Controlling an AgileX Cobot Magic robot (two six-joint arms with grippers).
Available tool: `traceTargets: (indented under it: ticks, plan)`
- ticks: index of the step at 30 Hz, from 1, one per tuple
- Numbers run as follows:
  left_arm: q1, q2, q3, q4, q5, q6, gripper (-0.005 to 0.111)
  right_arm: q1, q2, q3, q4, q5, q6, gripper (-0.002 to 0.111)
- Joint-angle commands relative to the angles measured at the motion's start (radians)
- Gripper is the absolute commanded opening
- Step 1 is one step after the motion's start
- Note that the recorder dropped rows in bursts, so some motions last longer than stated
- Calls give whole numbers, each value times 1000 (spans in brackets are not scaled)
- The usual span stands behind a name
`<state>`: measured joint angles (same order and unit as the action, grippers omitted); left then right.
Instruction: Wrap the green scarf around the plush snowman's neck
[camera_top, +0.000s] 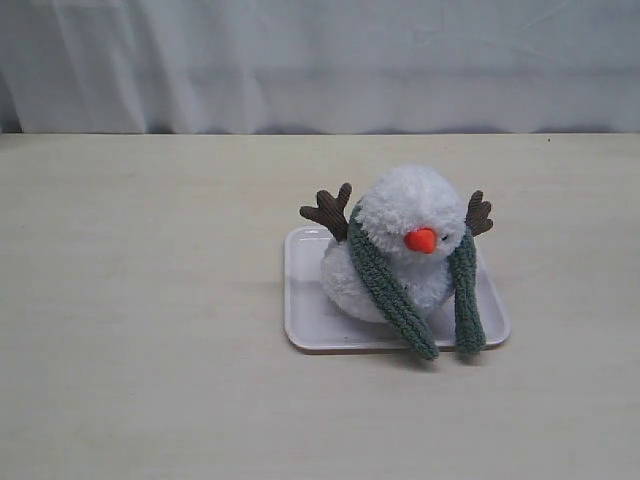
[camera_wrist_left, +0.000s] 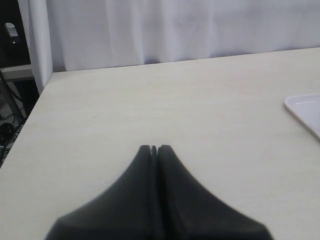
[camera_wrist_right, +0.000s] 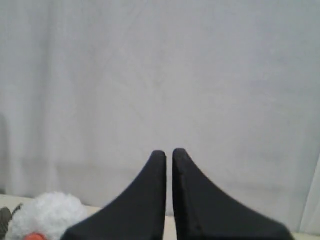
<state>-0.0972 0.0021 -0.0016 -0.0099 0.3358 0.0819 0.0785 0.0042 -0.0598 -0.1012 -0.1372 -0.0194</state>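
The plush snowman (camera_top: 410, 225) sits on a white tray (camera_top: 305, 335), white and fluffy with an orange nose and brown branch arms. The green scarf (camera_top: 385, 285) is draped behind its head, over the neck, and both ends hang down the front, reaching the tray's near edge. Neither gripper shows in the exterior view. My left gripper (camera_wrist_left: 154, 148) is shut with nothing in it, above bare table far from the snowman. My right gripper (camera_wrist_right: 169, 152) is shut and empty, raised toward the curtain; the snowman's head (camera_wrist_right: 47, 215) shows at that view's edge.
A pale wooden table (camera_top: 150, 300) carries the tray right of the middle. A white curtain (camera_top: 320, 60) hangs behind the table. A corner of the tray (camera_wrist_left: 305, 107) shows in the left wrist view, and the table's edge with dark equipment (camera_wrist_left: 10, 35) beyond it.
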Motion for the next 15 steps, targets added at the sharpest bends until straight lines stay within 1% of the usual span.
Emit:
traceTargets:
  ticks: [1,8,10,15]
  plan:
    - [-8,-2,2,1,-11,0,0,-68,-4,60,44,59,7,4]
    - [-8,-2,2,1,-11,0,0,-70,-4,60,37,396,-33,4]
    - [-8,-2,2,1,-11,0,0,-70,-4,60,37,460,-33,4]
    - [-8,-2,2,1,-11,0,0,-70,-4,60,37,477,-33,4]
